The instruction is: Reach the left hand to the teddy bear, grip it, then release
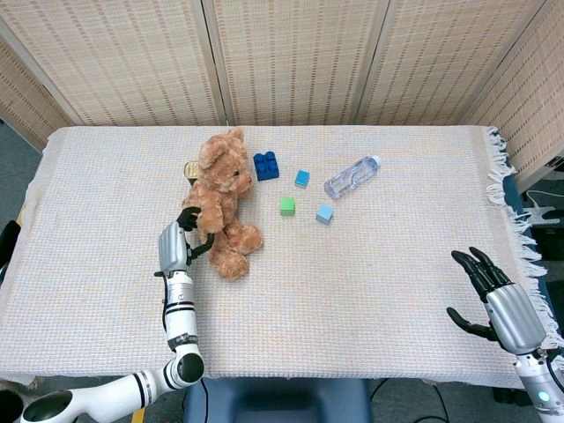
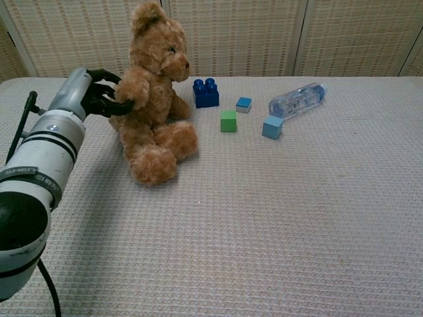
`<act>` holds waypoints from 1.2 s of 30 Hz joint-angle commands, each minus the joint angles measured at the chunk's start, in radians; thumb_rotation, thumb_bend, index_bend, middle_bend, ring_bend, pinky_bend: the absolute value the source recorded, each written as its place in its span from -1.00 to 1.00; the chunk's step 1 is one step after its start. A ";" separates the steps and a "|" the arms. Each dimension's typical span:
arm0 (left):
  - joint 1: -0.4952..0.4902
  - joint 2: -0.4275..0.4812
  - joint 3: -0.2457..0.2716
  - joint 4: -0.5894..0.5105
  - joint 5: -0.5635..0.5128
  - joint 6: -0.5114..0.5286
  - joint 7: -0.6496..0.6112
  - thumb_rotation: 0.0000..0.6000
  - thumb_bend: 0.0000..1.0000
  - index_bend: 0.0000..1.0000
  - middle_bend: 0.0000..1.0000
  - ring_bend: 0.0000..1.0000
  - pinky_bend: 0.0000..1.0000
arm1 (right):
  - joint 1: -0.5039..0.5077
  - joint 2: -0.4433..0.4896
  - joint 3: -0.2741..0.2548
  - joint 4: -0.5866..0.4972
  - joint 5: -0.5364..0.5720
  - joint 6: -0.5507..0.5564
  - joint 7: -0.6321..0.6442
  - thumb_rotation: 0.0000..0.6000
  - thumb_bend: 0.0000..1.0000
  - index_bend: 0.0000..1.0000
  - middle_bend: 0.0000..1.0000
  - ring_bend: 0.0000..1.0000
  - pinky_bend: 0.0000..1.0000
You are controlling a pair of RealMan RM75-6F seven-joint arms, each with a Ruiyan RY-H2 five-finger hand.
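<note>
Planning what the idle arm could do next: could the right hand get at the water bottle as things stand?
Probably yes. The right hand is open near the table's right edge, and the cloth between it and the water bottle is bare; only arm reach is uncertain.

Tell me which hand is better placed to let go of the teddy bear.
Left. The left hand has its fingers curled on the teddy bear at its arm; the right hand is open at the table's far right edge.
</note>
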 commanded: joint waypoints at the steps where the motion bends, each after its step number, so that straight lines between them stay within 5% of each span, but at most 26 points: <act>1: -0.015 -0.017 0.003 0.045 0.020 0.024 -0.001 1.00 -0.22 -0.11 0.10 -0.06 -0.18 | 0.000 0.001 0.000 -0.001 0.000 0.000 0.001 1.00 -0.69 -1.00 -0.80 -1.00 -0.57; 12: -0.043 -0.043 0.050 0.194 0.111 0.060 -0.034 1.00 -0.13 -0.04 0.18 0.00 -0.13 | 0.003 0.001 -0.004 -0.003 0.000 -0.013 -0.006 1.00 -0.69 -1.00 -0.80 -1.00 -0.57; 36: -0.028 -0.019 0.066 0.130 0.090 0.034 0.032 1.00 -0.14 -0.04 0.17 0.00 -0.11 | 0.004 0.001 -0.004 -0.004 0.003 -0.017 -0.012 1.00 -0.69 -1.00 -0.80 -1.00 -0.57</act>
